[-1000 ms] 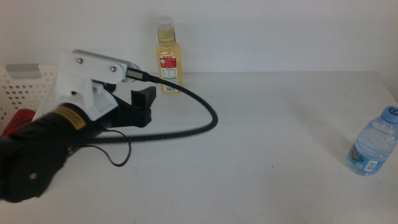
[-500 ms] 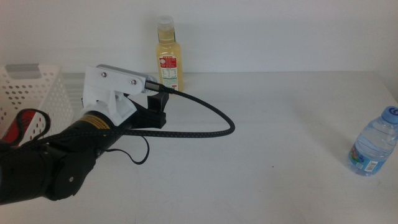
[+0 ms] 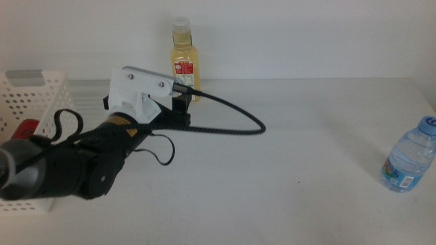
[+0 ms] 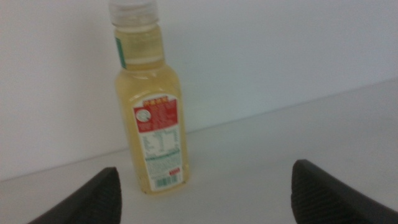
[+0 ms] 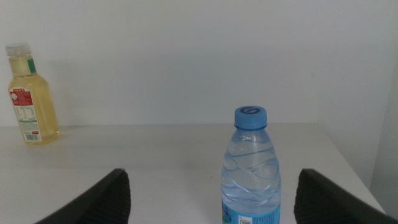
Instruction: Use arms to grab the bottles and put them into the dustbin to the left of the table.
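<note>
The yellow-liquid bottle (image 3: 184, 61) with a white cap stands upright at the back of the table (image 3: 286, 150). My left gripper (image 3: 180, 107) is open and empty just in front of it. In the left wrist view the bottle (image 4: 152, 124) stands ahead of the wide-apart jaws, nearer the left one, not between them. The small water bottle (image 3: 409, 155) with a blue cap stands at the right edge. My right gripper (image 5: 211, 199) is open and empty, out of the middle view, with the water bottle (image 5: 252, 168) ahead of it. The red can (image 3: 26, 129) lies in the white dustbin (image 3: 30, 92) at the left.
The left arm's thick black cable (image 3: 231, 116) loops over the table to the right of the gripper. The white wall rises right behind the yellow bottle. The yellow bottle also shows far off in the right wrist view (image 5: 28, 106).
My left arm has swung from beside the dustbin to the right and back, towards the yellow bottle. The bottles have not moved.
</note>
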